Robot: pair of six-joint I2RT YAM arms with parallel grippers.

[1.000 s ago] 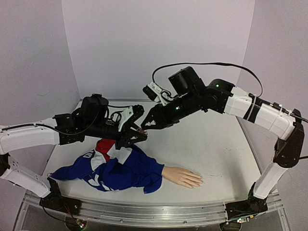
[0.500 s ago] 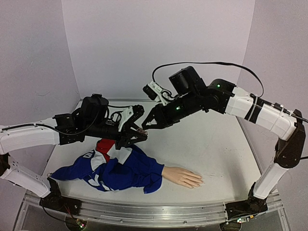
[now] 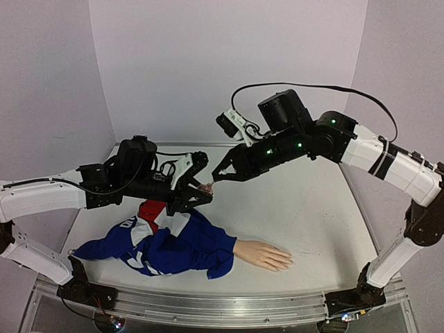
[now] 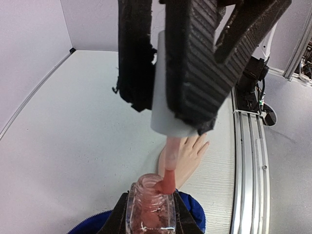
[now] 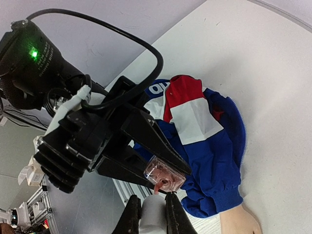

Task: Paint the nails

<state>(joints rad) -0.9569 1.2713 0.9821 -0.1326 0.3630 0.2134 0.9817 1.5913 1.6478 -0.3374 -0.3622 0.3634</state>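
Observation:
A beige mannequin hand (image 3: 263, 255) lies palm down near the table's front, its arm in a blue sleeve (image 3: 182, 246). The nails (image 3: 285, 263) are tiny pale tips on the fingers. My left gripper (image 3: 202, 189) is shut on a small pinkish polish bottle (image 4: 151, 210), held up above the sleeve with its neck uncapped. My right gripper (image 5: 152, 204) is shut on the bottle's grey cap (image 4: 166, 109). The pink brush (image 4: 168, 176) hangs from the cap, and its tip touches the bottle's mouth (image 5: 165, 179). In the left wrist view the hand (image 4: 192, 152) shows beyond the bottle.
The sleeve belongs to a blue, red and white jacket (image 3: 149, 239) bunched at the front left. A metal rail (image 3: 208, 305) runs along the near edge. Lilac walls (image 3: 208, 62) close in the back and both sides.
My right gripper has closed on the cap and risen up and to the right, drawing the brush out of the bottle. The left arm and the bottle have stayed put.

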